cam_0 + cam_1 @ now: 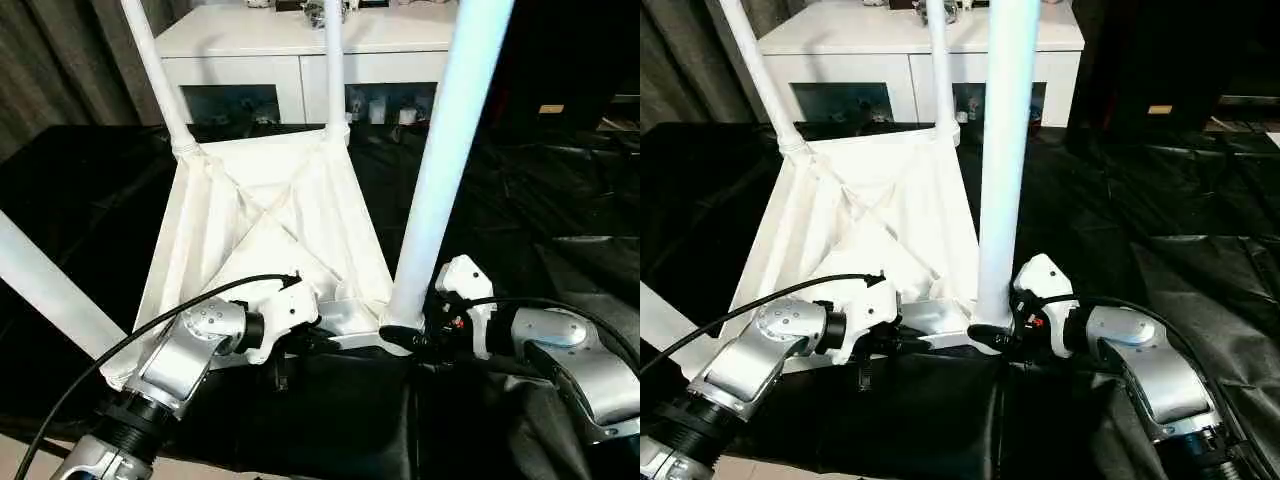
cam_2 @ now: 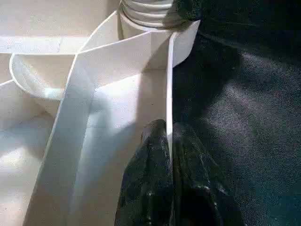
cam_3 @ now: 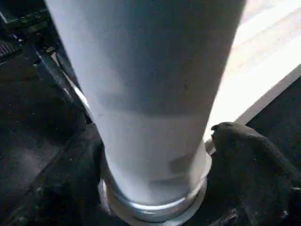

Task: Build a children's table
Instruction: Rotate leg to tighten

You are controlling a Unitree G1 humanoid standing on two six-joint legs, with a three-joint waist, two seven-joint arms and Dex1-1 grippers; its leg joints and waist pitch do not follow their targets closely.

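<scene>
**Upturned tabletop, legs up, both grippers at its near edge**

The tabletop [image 1: 270, 215] lies upside down in the middle of the frame on glossy, crinkled black sheeting [image 1: 560, 210]. It is smooth white plastic, rectangular, with thin raised ribs crossing diagonally over its underside and a low wall round its rim. Its long axis runs from the lower centre of the frame toward the upper centre, away from the camera.

Four white legs stand in the corner sockets, all pointing upward out of the frame. The near right leg [image 1: 445, 160] is a smooth, round, tapered tube rising almost vertically with a slight lean to the right (it is the largest in view). The near left leg [image 1: 45, 285] slants off toward the left edge. The two far legs [image 1: 158, 70] [image 1: 334, 60] stand at the upper part of the frame.

The left gripper [image 2: 169, 155], at lower centre, has its two black fingers pressed together on the thin rim wall of the tabletop. The right gripper [image 1: 410, 338], at lower right, has its black fingers [image 3: 249, 155] spread wide on either side of the base of the near right leg, just above the ringed collar [image 3: 155, 207]; whether they press on it cannot be told.

A white cabinet [image 1: 300, 50] with glass-fronted doors stands at the top of the frame.
</scene>
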